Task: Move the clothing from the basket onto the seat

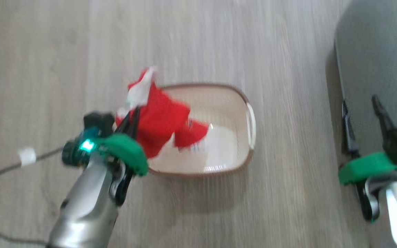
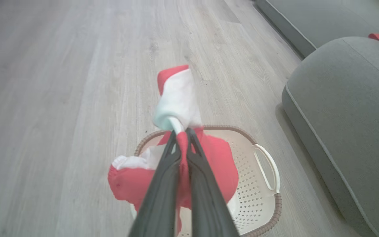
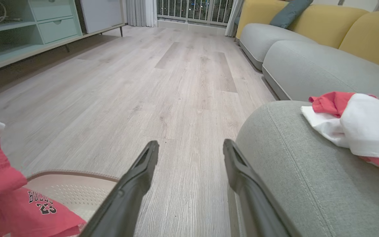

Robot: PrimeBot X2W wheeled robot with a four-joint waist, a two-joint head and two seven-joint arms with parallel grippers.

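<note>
A: So, where is the clothing (image 1: 160, 120)?
B: Pinched between the closed fingers of the left gripper (image 2: 182, 135), bunched red and white. In the head view it hangs over the 9 o'clock end of the basket (image 1: 240, 100).
A: And the right gripper (image 3: 191, 144)?
B: Its fingers are spread wide with nothing between them, beside the seat (image 1: 374, 51) at the basket's 3 o'clock.
A: Anything on the seat?
B: A second red-and-white garment (image 3: 357, 125), at 3 o'clock in the right wrist view.
</note>
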